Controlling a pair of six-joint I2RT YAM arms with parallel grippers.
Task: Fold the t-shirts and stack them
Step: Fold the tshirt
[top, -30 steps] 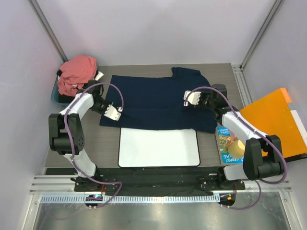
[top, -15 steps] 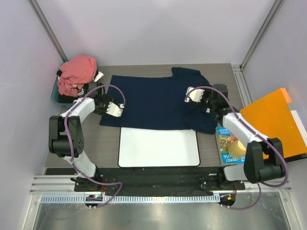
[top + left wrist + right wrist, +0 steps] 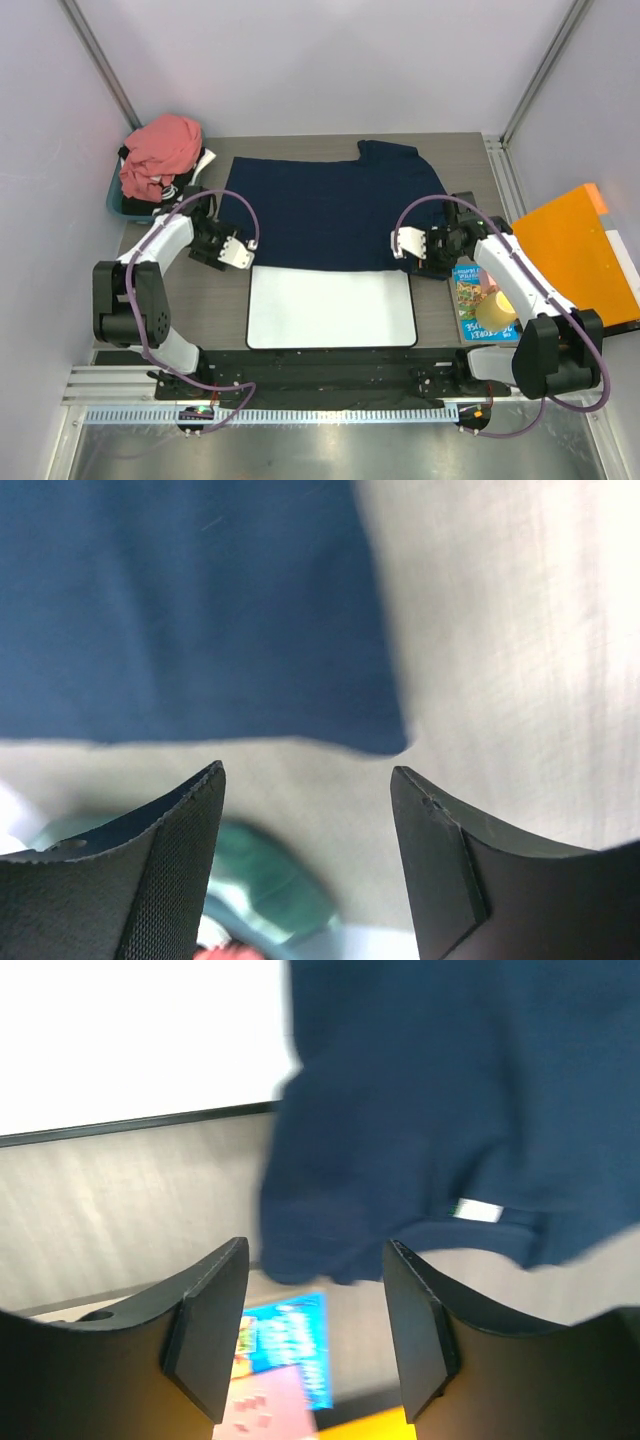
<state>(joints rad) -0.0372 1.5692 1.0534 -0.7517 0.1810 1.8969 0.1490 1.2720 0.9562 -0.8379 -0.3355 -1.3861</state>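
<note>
The dark navy t-shirt (image 3: 330, 205) lies spread flat across the back half of the table. My left gripper (image 3: 232, 250) hovers at its near left corner, open with nothing between its fingers; the left wrist view shows that corner of the navy t-shirt (image 3: 200, 610) just beyond the left gripper (image 3: 305, 772). My right gripper (image 3: 405, 242) is open and empty by the near right corner. In the right wrist view the navy t-shirt (image 3: 450, 1110) sits ahead of the right gripper (image 3: 316, 1244). The salmon-pink t-shirt (image 3: 160, 150) is bunched in a bin at the back left.
A white mat (image 3: 330, 307) lies just in front of the navy shirt. The teal bin (image 3: 118, 200) stands at the left edge. At the right are a colourful book (image 3: 470, 295), a yellow cup (image 3: 493, 308) on it, and an orange panel (image 3: 570, 250).
Both grippers have opened, let go of the navy shirt and drawn back towards its near corners.
</note>
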